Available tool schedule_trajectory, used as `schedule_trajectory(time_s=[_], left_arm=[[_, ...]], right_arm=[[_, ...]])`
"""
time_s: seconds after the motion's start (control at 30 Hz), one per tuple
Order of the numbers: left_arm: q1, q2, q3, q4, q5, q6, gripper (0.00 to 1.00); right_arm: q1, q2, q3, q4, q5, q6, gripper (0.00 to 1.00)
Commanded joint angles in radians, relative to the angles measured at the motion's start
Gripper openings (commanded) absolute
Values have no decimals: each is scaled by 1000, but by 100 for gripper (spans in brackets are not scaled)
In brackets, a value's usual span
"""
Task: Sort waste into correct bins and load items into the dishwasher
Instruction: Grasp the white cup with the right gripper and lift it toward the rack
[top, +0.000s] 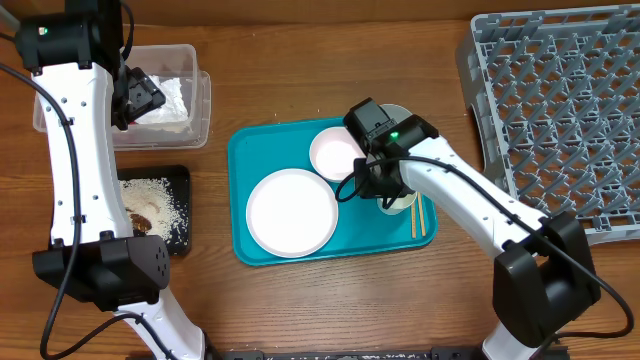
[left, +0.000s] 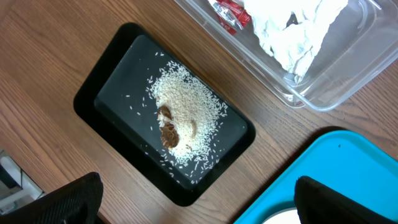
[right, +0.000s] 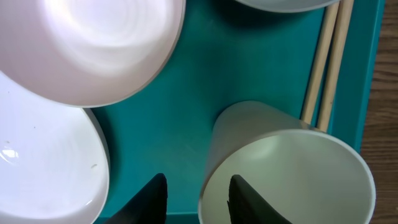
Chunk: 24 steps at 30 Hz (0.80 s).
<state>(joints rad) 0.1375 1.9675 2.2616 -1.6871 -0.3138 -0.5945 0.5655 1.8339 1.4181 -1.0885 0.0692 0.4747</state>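
Note:
My right gripper (top: 385, 188) (right: 196, 182) is closing, one finger outside and one inside the rim of the small white cup (top: 402, 203) (right: 286, 168) on the teal tray (top: 245, 160). The white plate (top: 292, 212), pinkish bowl (top: 333, 152), half-hidden grey-green bowl (top: 403, 113) and chopsticks (top: 420, 215) (right: 329, 62) also lie on that tray. My left gripper (top: 140, 95) (left: 196, 200) is wide open and empty high above the table by the black tray. The clear tub (top: 203, 100) holds white napkins (left: 292, 31) and the red wrapper (left: 230, 12). The black tray (left: 93, 102) holds rice crumbs (left: 186, 106) and brown scraps (left: 168, 132).
The grey dish rack (top: 560, 110) stands at the far right with nothing in it. The black tray (top: 183, 205) sits in front of the clear tub, left of the teal tray. Bare wooden table lies in front of the teal tray.

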Motion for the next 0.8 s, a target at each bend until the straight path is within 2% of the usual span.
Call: schedule_trajectory(time_s=[0.0,0.23,0.4,0.57,0.7,0.77], left_arm=[[-2,-19,17,-2,0,11,100],[-2,-19,17,-2,0,11,100],[-2,-19,17,-2,0,11,100],[-2,-19,17,-2,0,11,100],[-2,-19,17,-2,0,11,100],[-2,-19,17,-2,0,11,100]], right_arm=[[8,-7,-10,0,32,24,34],[10,-7,-69,22,33,35,34],[10,-9,-60,9,26,54,27],[10,-9,-13,-27,19,53,25],[10,-9,14,-60,19,53,16],[10,-9,14,-69,19,53,6]])
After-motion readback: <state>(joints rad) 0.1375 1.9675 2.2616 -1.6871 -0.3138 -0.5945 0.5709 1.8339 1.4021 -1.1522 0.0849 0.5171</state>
